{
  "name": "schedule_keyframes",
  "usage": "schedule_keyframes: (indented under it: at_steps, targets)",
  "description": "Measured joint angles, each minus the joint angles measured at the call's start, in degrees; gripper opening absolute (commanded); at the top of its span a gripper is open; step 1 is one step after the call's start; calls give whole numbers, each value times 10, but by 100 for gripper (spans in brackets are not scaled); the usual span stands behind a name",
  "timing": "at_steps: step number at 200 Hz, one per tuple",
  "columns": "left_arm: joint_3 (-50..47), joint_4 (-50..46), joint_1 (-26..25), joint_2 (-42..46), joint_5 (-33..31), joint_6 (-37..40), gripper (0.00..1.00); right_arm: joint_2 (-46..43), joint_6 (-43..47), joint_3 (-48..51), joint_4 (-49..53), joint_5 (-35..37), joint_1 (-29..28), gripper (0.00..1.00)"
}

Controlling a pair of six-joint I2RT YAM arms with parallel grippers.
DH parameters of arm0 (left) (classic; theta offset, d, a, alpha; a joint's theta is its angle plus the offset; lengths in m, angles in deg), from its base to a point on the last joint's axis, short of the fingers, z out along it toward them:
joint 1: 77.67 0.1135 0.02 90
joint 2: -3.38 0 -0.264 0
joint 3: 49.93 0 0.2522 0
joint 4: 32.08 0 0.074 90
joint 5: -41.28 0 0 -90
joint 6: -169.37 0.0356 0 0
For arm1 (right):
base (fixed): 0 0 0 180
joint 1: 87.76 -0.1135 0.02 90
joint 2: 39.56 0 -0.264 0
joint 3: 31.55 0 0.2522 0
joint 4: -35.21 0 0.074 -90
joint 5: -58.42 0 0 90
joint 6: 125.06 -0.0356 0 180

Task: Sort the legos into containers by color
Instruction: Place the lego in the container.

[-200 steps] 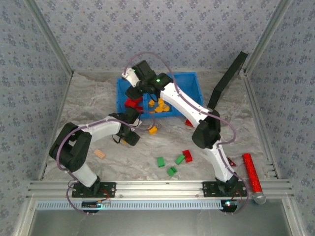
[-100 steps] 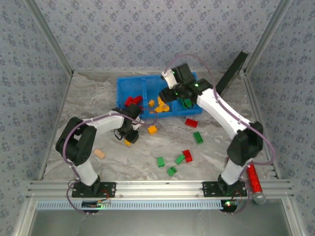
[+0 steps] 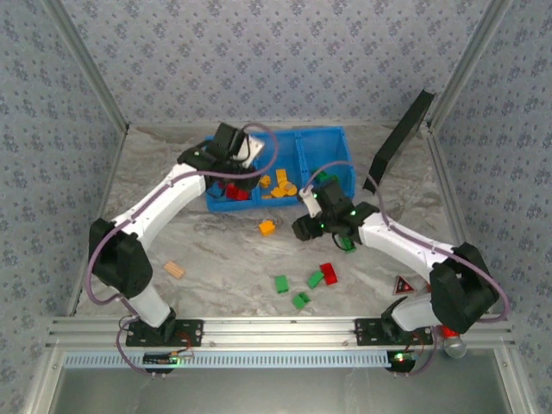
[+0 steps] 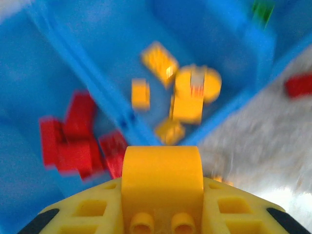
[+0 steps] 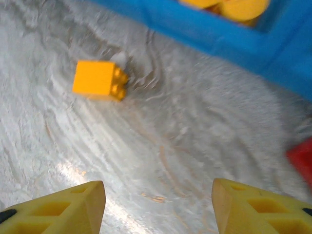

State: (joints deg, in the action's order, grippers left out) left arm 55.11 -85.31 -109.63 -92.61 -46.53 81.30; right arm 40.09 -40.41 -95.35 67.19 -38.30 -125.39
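My left gripper (image 3: 237, 170) hangs over the blue container (image 3: 326, 140), shut on an orange-yellow lego (image 4: 162, 180). Below it, red legos (image 4: 73, 141) lie in the left compartment and orange-yellow legos (image 4: 187, 97) in the middle one. A green lego (image 4: 263, 12) shows in the right compartment. My right gripper (image 3: 302, 228) (image 5: 158, 204) is open, low over the table in front of the container, holding nothing. An orange-yellow lego (image 3: 267, 228) (image 5: 100, 79) lies on the table just to its left. Green legos (image 3: 281, 284) (image 3: 316, 279) (image 3: 300, 300) and a red lego (image 3: 329, 272) lie nearer the front.
A tan ridged block (image 3: 175, 269) lies at the front left. A black slab (image 3: 399, 140) leans against the back right corner post. A red warning triangle (image 3: 404, 285) lies by the right arm's base. Patterned walls enclose the table on three sides.
My left gripper shut on an orange-yellow lego on the table and carried it up over the container. My right arm swung from the container down to the table.
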Motion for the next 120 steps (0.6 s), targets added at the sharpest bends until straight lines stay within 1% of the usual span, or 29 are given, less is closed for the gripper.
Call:
schedule_keyframes:
  at_steps: [19,34,62,96,108,120]
  targets:
    - [83,16,-2,-49,0,0,22,9,5,18,-47,-2,-18,61]
    - [118,32,-5,-93,0,-1,22,13,14,24,-84,-2,-27,60]
    - [187,37,-23,-213,-3,-3,22,45,33,21,-146,-2,-38,59]
    - [337,5,-44,-376,-6,-4,22,104,44,-5,-169,3,-58,59]
    - [381,-12,-46,-410,-11,-5,22,119,49,-15,-172,10,-70,60]
    - [403,-22,-48,-430,-12,-8,22,131,52,-25,-176,14,-80,60]
